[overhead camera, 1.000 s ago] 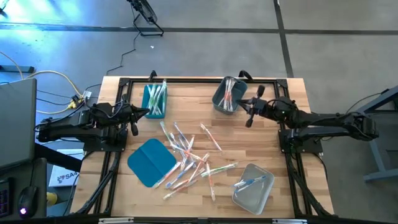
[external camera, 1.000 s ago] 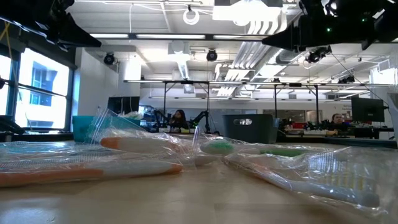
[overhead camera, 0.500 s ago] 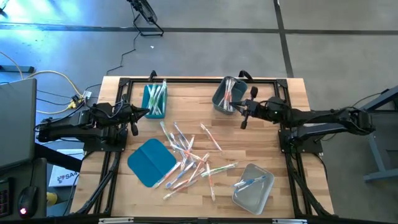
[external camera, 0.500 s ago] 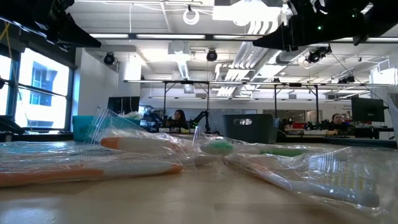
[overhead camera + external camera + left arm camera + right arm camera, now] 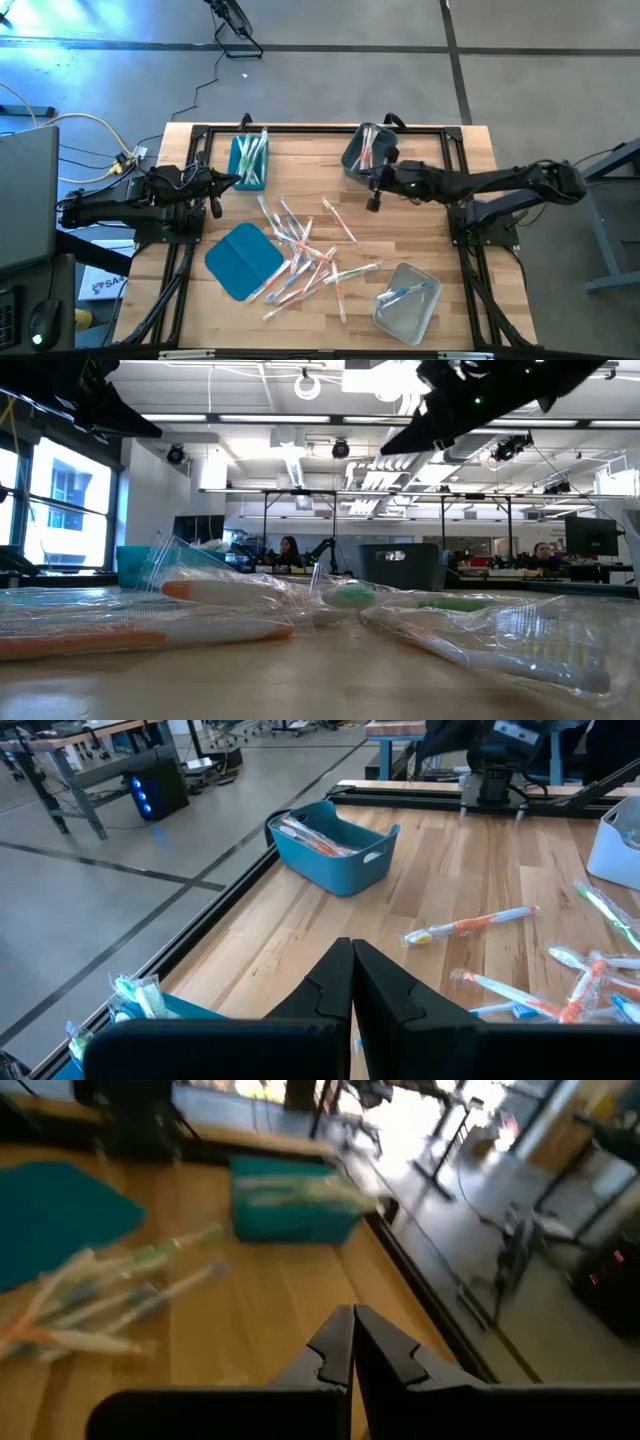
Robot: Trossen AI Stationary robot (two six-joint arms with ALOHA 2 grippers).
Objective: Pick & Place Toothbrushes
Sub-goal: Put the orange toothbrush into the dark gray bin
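Observation:
Several wrapped toothbrushes [image 5: 300, 250] lie loose in a heap on the middle of the table, and fill the foreground of the low view [image 5: 230, 628]. More stand in the teal bin [image 5: 248, 160], in the grey bin [image 5: 364, 152] and in the clear bin [image 5: 407, 300]. My right gripper [image 5: 373, 204] is shut and hangs above the table just near of the grey bin, right of the heap; its shut fingers show in its wrist view [image 5: 352, 1335]. My left gripper [image 5: 214, 203] is shut [image 5: 352, 970] and waits at the table's left edge beside the teal bin.
A flat teal lid [image 5: 243, 260] lies left of the heap. A black frame rail [image 5: 300, 128] runs round the table. Bare wood lies between the heap and the grey bin, and along the near edge between lid and clear bin.
My right gripper has swung from beside the grey bin toward the table's left and slightly nearer, over the bare wood right of the heap, staying shut. Nothing on the table has moved.

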